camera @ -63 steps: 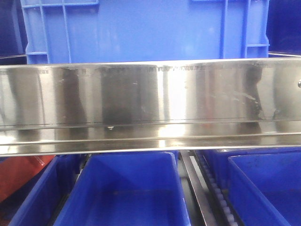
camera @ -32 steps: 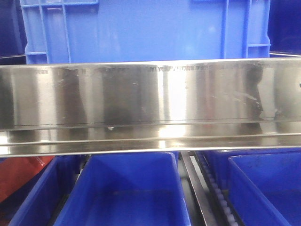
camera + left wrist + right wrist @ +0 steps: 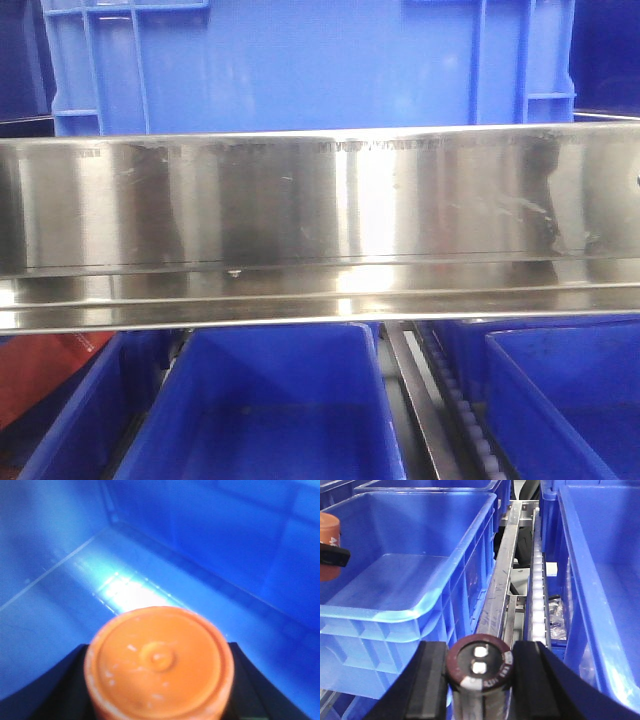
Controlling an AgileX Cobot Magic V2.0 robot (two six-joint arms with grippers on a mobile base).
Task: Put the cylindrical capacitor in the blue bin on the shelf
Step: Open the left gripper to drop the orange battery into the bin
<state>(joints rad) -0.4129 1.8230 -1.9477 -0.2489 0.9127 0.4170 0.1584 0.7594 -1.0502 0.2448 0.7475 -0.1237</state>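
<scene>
The right claw (image 3: 481,680) clenches the small dark brown-black cylindrical capacitor (image 3: 481,666) above a rail of the shiny stainless-steel shelf (image 3: 502,580), just beside a blue plastic bin (image 3: 395,612), outside it. The left claw (image 3: 159,692) grips a larger orange cylinder (image 3: 159,660) inside a blue bin.

The left pincer (image 3: 159,692) grips an orange cylinder (image 3: 159,660) inside a blue bin (image 3: 225,535).
</scene>
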